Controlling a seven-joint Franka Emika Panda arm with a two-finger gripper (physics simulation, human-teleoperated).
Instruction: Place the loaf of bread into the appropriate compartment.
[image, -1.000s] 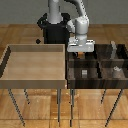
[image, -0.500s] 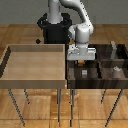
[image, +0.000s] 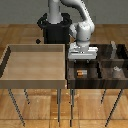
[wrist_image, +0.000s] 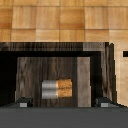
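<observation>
Loaf of bread (wrist_image: 64, 88) beside grey block (wrist_image: 49, 88) in compartment (wrist_image: 30, 75); gripper (image: 82, 59) empty, seemingly wide open above

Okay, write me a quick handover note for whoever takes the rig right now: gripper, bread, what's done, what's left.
Gripper: open and empty, hanging over the dark bin; its fingertips frame the view below.
Loaf of bread: lying on the floor of the near compartment at the exterior view's left of the bin, beside a small grey block. In the wrist view the two look side by side; whether they touch is unclear.
Done: the bread sits in a compartment and is released.
Left: confirm this is the right compartment, then lift the arm clear.
</observation>
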